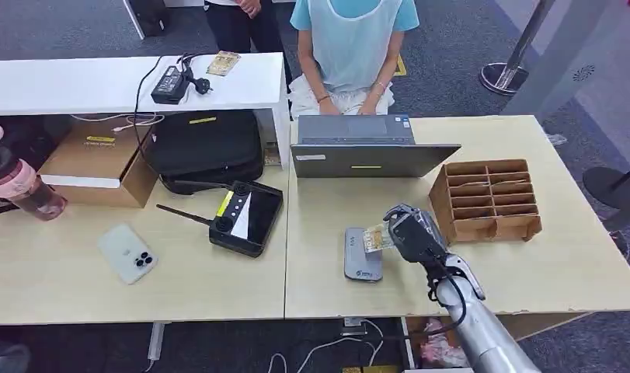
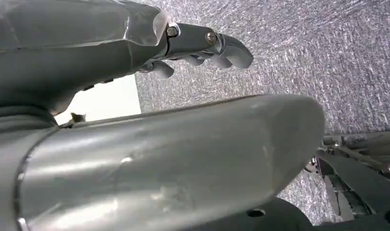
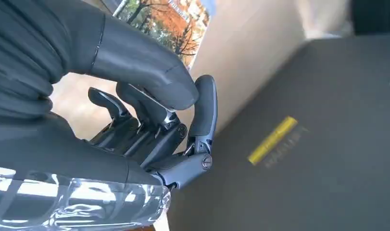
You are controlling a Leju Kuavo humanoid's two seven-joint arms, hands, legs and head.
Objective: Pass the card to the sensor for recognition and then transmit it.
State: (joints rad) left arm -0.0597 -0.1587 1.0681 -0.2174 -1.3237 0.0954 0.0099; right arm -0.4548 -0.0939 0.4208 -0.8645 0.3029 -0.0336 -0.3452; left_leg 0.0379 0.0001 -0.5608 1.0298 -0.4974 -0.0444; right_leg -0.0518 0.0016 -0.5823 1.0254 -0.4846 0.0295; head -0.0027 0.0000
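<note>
My right hand (image 1: 411, 231) pinches a small picture card (image 1: 377, 238) by one edge and holds it just above the far end of the grey card sensor (image 1: 363, 260), which lies flat on the table. In the right wrist view the card (image 3: 166, 21) shows an autumn-tree print, sticking out past the thumb and fingers (image 3: 205, 110) of that hand (image 3: 149, 110). My left hand (image 2: 202, 45) hangs beside the body over grey carpet, fingers loosely bent, holding nothing.
A laptop (image 1: 366, 151) stands behind the sensor, with a person (image 1: 350, 47) seated at it. A cardboard slot organizer (image 1: 486, 200) sits close to the right of my hand. To the left lie a black controller (image 1: 245, 217), a phone (image 1: 127, 253) and a pink bottle (image 1: 20, 183).
</note>
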